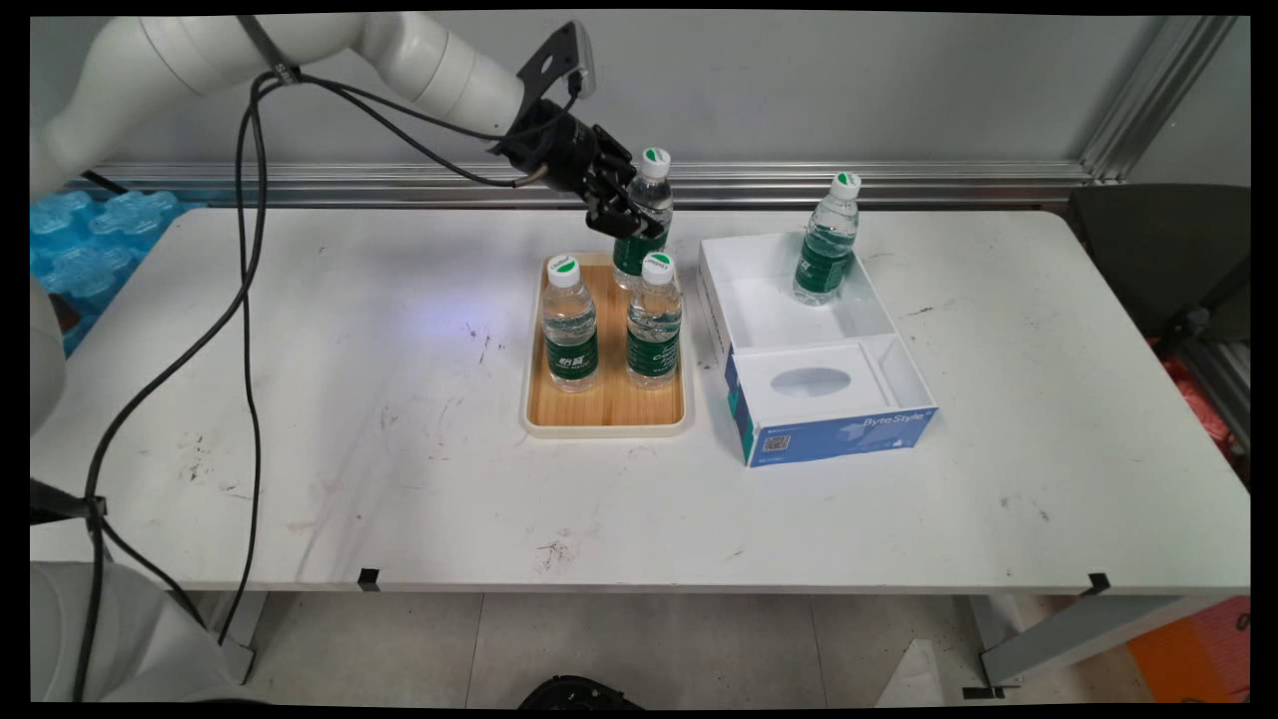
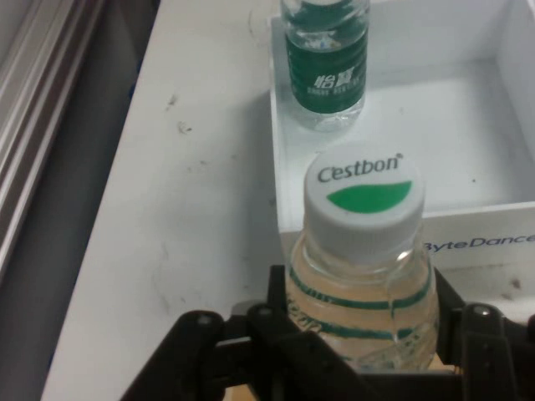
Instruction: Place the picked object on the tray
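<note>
Gripping a water bottle at its body, the claw is closed on it from both sides at the far end of the wooden tray. Two more bottles stand on this tray, one at 9 o'clock and one at 3 o'clock. At 3 o'clock from the tray, on the worktop, a white box holds another upright bottle in its far compartment.
</note>
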You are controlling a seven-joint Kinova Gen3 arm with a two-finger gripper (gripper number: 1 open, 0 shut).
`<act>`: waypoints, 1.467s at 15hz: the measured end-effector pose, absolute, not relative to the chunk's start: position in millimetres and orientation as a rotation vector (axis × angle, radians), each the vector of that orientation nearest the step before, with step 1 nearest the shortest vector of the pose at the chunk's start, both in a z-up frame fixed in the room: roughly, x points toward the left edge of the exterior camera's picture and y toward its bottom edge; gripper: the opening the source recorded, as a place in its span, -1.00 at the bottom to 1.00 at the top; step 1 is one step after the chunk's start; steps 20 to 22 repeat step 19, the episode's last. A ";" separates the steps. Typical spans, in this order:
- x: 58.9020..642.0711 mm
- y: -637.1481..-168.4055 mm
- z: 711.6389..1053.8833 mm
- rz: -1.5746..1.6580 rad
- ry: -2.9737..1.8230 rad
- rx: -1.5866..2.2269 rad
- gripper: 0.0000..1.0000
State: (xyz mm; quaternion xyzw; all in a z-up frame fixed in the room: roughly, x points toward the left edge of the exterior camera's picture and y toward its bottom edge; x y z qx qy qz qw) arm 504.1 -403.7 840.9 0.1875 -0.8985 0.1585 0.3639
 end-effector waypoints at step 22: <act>507.8 -410.6 794.2 0.359 -2.298 0.418 1.00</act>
